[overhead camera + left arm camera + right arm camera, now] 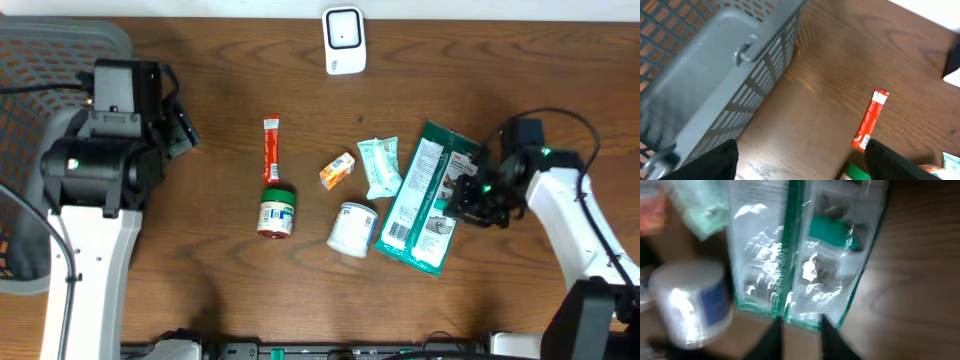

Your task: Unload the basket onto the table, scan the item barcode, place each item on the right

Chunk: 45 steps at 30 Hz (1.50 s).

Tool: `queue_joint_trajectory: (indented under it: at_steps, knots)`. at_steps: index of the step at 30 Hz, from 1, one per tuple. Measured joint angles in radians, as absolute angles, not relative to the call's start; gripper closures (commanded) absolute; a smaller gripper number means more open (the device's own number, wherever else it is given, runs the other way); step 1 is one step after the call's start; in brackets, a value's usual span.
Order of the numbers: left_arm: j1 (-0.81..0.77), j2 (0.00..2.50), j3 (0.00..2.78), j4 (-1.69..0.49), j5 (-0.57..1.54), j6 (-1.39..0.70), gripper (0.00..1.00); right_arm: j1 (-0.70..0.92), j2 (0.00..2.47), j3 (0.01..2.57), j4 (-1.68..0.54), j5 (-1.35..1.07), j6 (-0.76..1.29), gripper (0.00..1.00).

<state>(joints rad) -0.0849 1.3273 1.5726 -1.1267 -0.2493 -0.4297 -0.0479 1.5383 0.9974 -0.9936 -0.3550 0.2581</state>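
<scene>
Overhead, the green package (425,195) lay right of centre with the right gripper (468,195) at its right edge. Only the left wrist view showed the left gripper (800,155) spread wide and empty beside the basket (715,65). The blurred right wrist view showed fingers (772,340) nearly together at the package's lower edge; whether they gripped it, I cannot tell.

Left arm (95,250) and right arm (560,200): white links, black joint housings, green indicator lights, looping black cables. Left hand (800,165): two black fingers.
</scene>
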Motion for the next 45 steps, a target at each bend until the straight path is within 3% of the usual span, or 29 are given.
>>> queue_joint_trajectory:
  at_steps: [12, 24, 27, 29, 30, 31, 33, 40, 45]
  knots:
    - [-0.085, 1.34, 1.573, -1.131, -0.25, -0.43, 0.18, -0.048, 1.538, 0.752, -0.572, -0.208, 0.524, 0.88]
    - [-0.085, 1.34, 1.573, -1.133, -0.249, -0.43, 0.18, -0.051, 1.538, 0.775, -0.576, -0.081, 0.54, 0.72]
    - [-0.085, 1.34, 1.573, -1.134, -0.25, -0.43, 0.18, -0.052, 1.538, 0.833, -0.654, -0.131, 0.475, 0.53]
    - [-0.085, 1.34, 1.573, -1.133, -0.25, -0.43, 0.18, -0.062, 1.538, 0.884, -0.762, -0.175, 0.412, 0.48]
    - [-0.085, 1.34, 1.573, -1.134, -0.249, -0.43, 0.18, -0.068, 1.538, 0.91, -0.811, -0.193, 0.387, 0.36]
    - [-0.085, 1.34, 1.573, -1.134, -0.25, -0.43, 0.18, -0.074, 1.537, 0.935, -0.853, -0.207, 0.366, 0.19]
    - [-0.085, 1.34, 1.573, -1.134, -0.249, -0.43, 0.17, -0.091, 1.535, 0.985, -0.916, -0.233, 0.314, 0.01]
    - [-0.085, 1.34, 1.573, -1.134, -0.25, -0.43, 0.18, -0.15, 1.522, 1.018, -0.917, -0.262, 0.233, 0.01]
    - [-0.085, 1.34, 1.573, -1.134, -0.249, -0.43, 0.18, -0.16, 1.521, 0.922, -0.794, -0.266, 0.222, 0.02]
